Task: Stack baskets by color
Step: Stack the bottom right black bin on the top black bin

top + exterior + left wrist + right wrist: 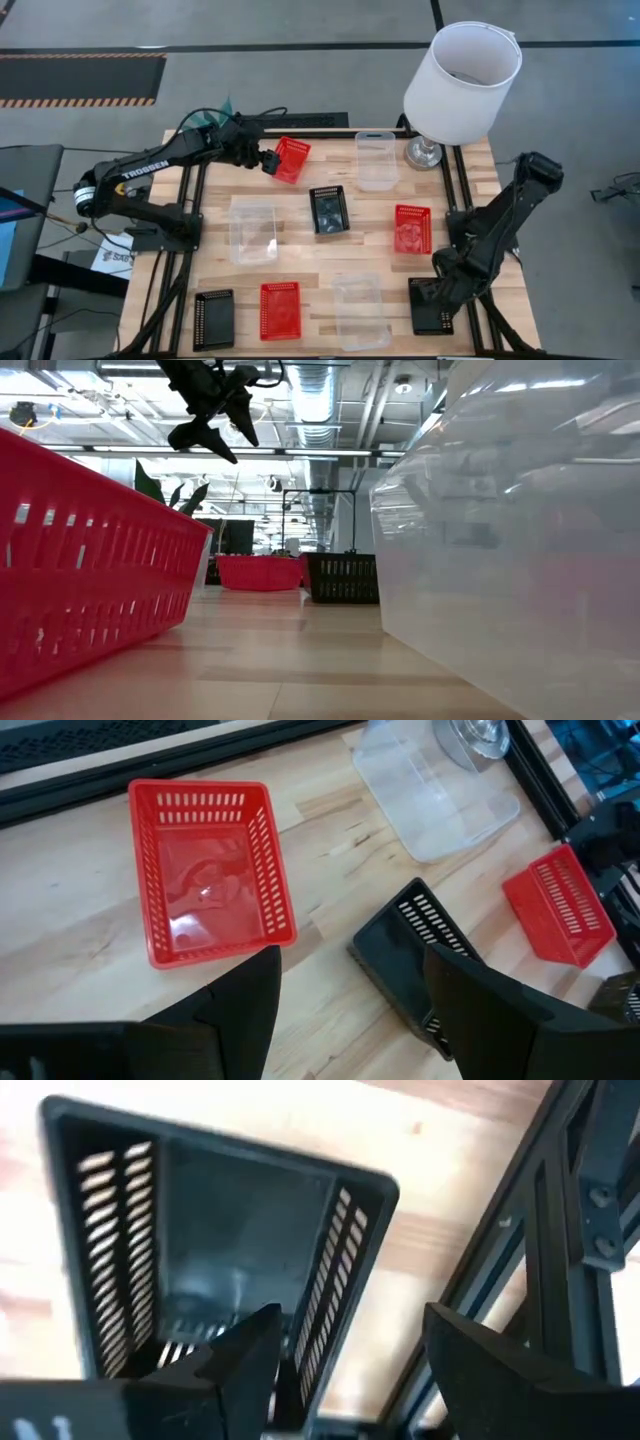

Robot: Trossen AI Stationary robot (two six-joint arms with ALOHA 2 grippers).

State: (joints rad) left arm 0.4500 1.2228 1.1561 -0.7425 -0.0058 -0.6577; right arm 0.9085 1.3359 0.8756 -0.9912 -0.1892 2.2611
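Left gripper (268, 160) is up over the far left of the table (300, 262), fingers spread wide with nothing between them; just beyond its tips lies a red basket (292, 159), flat on the wood and apart from the fingers (245, 1010) in the left wrist view, where it shows as the red basket (207, 870).

Right gripper (340, 1370) is down at the near right corner, right over a black basket (432, 305); its fingers stand apart, and the right wrist view looks straight into that black basket (215, 1250), one finger over its inside and the other outside it, past the rim, over the wood and the table's dark frame (560, 1230); whether it touches the basket, I cannot tell.

The rest are spread out singly, none stacked: a 2nd black basket (329, 209) in the middle; a 3rd black one (213, 319) at the near left corner; a red one (280, 310) just beside that; another red one (412, 228) toward the right; a clear basket (375, 160) at the far side near the lamp (461, 75); a clear one (253, 230) left of centre; a clear one (362, 310) at the near edge.

In the low view a red wall (90, 575) fills the left and a clear wall (510, 530) the right; far off between them sit a red basket (259, 572) and a black one (343, 578).
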